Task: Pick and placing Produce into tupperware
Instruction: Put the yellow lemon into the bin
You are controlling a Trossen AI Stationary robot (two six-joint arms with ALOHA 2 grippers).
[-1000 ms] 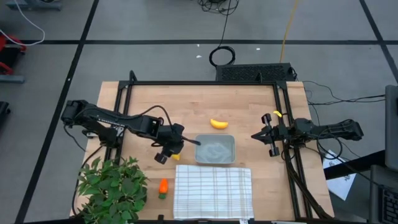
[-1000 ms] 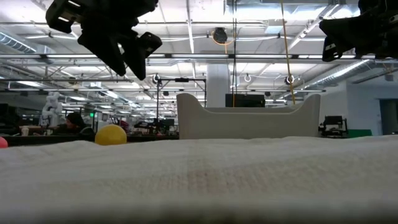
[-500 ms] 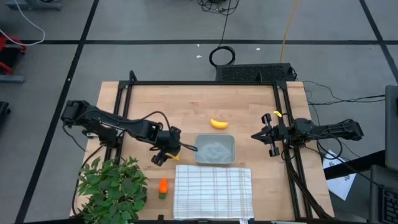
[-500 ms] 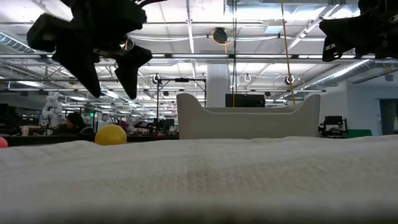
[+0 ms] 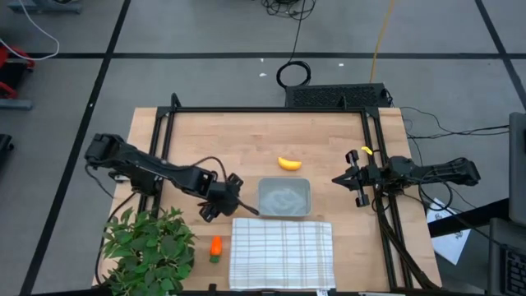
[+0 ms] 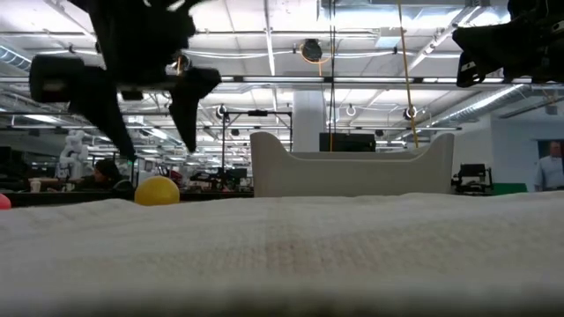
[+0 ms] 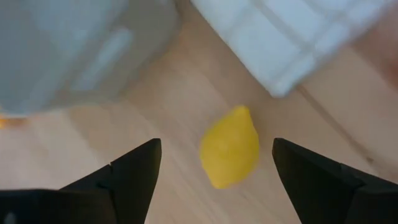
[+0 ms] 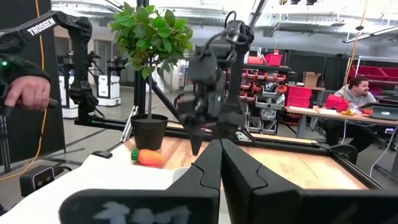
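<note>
My left gripper (image 7: 214, 146) hangs open just above the table, one finger on either side of the yellow lemon (image 7: 230, 155), touching nothing. In the high view this gripper (image 5: 231, 202) hides the lemon, left of the grey tupperware (image 5: 285, 197). The low view shows the lemon (image 6: 159, 190) resting on the table below the fingers (image 6: 189, 123). The banana (image 5: 288, 164) lies beyond the tupperware's far side. The carrot (image 5: 215, 247) lies near the table's near edge, left of the cloth. My right gripper (image 5: 337, 179) waits shut at the table's right side.
A white checked cloth (image 5: 282, 253) lies against the tupperware's near side, close to the lemon. A leafy potted plant (image 5: 148, 247) fills the near left corner beside the carrot. Bare wood (image 5: 246, 144) stretches across the far half of the table. People show in the room behind.
My left gripper has barely moved across the table, staying near the tupperware's left rim. It has come down over the lemon and tipped so that its fingers point down. The lemon has stayed in place.
</note>
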